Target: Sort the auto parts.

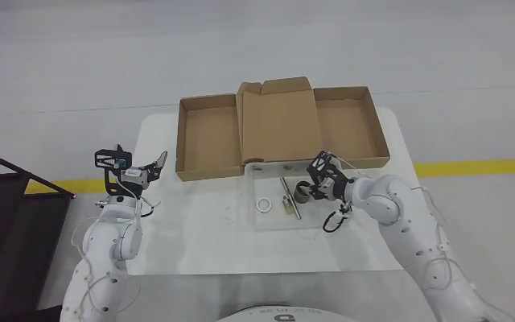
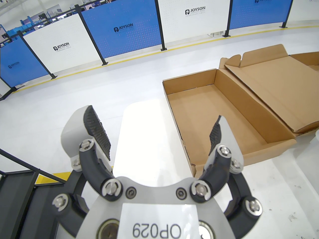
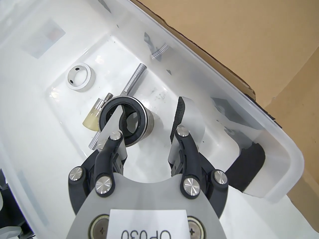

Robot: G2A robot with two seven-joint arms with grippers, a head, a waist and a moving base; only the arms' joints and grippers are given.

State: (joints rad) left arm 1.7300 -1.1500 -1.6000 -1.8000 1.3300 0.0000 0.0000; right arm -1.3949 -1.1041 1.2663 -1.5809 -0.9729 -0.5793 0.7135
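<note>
Bearing (image 3: 147,121) sits in the clear bin (image 3: 224,80), standing beside the steel rod (image 3: 133,79), with the white ring (image 3: 81,77) near it. Our right gripper (image 3: 150,106) is right on it, spread. One finger looks to be inside the bore and the other stands outside the wall, so we judge a squeeze would pinch the rim. Our left gripper (image 2: 155,120) hangs wide open at the desk (image 1: 201,233) edge, beside the cardboard box (image 1: 209,137), well apart.

Each fence panel (image 2: 194,11) carries a logo and one word. A white label (image 2: 155,225) with a short code sits on the left gripper (image 2: 154,115), at 9 o'clock of the table (image 1: 201,241); a like label (image 3: 148,225) sits on the right gripper (image 3: 152,103). The sticker (image 3: 46,38) on the bin (image 3: 211,75) is unreadable.
</note>
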